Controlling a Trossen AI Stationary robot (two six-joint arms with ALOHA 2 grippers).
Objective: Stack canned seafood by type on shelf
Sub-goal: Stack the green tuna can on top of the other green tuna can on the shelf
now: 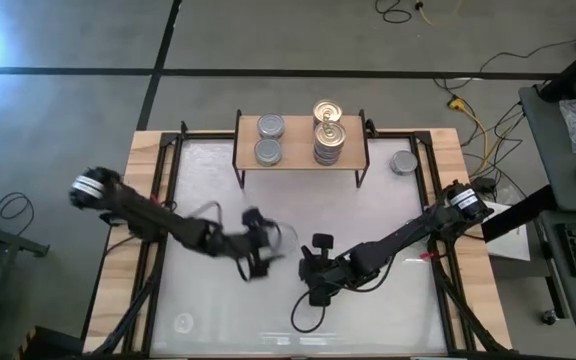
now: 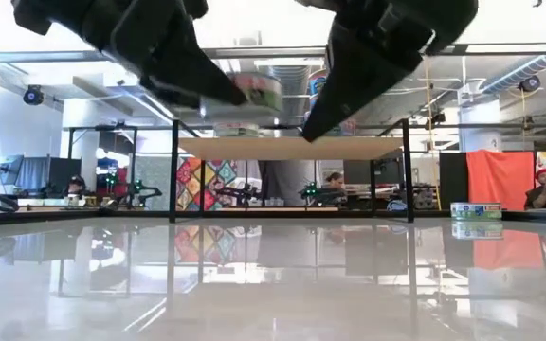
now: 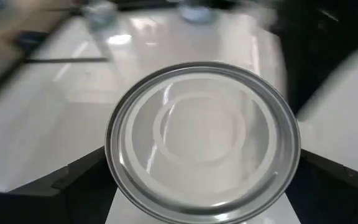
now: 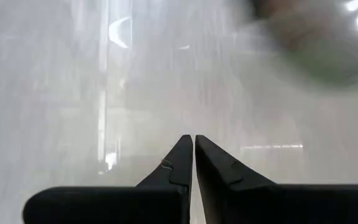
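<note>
The shelf (image 1: 301, 160) stands at the table's far edge. On its left lie two silver-topped cans (image 1: 270, 138) side by side, and on its right stands a stack of gold-topped cans (image 1: 328, 135). My left gripper (image 1: 271, 240) is at mid-table, closed on a silver-topped can (image 3: 202, 140), which also shows in the low view (image 2: 257, 91) above the table. My right gripper (image 1: 320, 244) hovers just to its right, shut and empty, its fingertips (image 4: 194, 142) touching each other. My left gripper pinches the can by its round side wall, one finger (image 3: 73, 183) on each opposite side, below the rim (image 3: 114, 162). The fingers come slanting down from the table's left. The can is lifted clear of the table, its plain silver top toward the wrist camera.
One more silver-topped can (image 1: 403, 162) sits on the table to the right of the shelf. The white tabletop (image 1: 368, 210) has a wooden border (image 1: 128, 220) with black rails along both sides. Cables lie on the floor beyond the far edge.
</note>
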